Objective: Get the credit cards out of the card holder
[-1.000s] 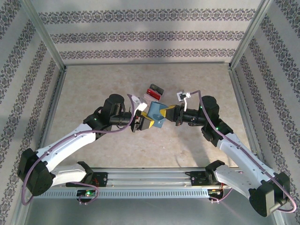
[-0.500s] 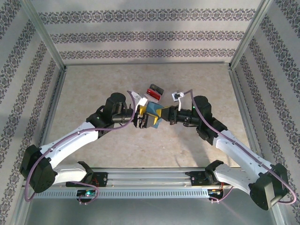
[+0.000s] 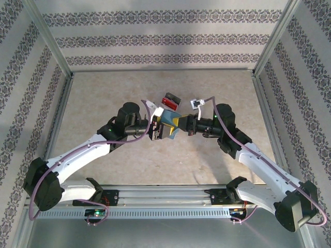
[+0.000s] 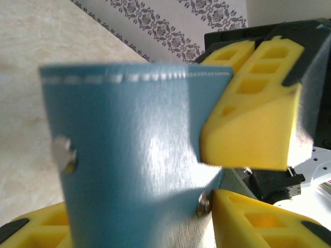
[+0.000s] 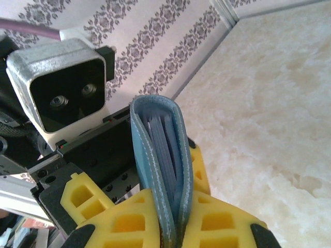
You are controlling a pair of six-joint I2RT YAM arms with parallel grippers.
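The card holder (image 3: 169, 127) hangs in the air above the worktop (image 3: 103, 103), just nearer the arm bases than the clear plastic box (image 3: 169, 100) and apart from it. From above, the box's red and dark contents are too small to name. The right tool (image 3: 182, 125) comes in from the right of the box and nearer the bases. Its yellow fingers (image 5: 217, 222) are clamped on the folded holder's open end, squeezing the teal covers together. Their rear parts are cut off by the lower edge of the right wrist view. The fold stands upward there, with pale grey-blue layers packed inside. Whether those layers are cards or pocket leaves cannot be told. Behind the holder in that view sits a grey camera housing (image 5: 64, 89), clear of the holder. The left tool (image 3: 156, 132) reaches in from the left of the box, also on the near side. In the left wrist view the holder is a blurred teal sheet with a stitched top edge and two small silver studs (image 4: 64, 155). It stands between that tool's partly parted fingers (image 4: 258, 222), which are cropped at the bottom. Whether they press on the holder or only flank it cannot be told. From above, the two tools crowd the holder and cover most of it.
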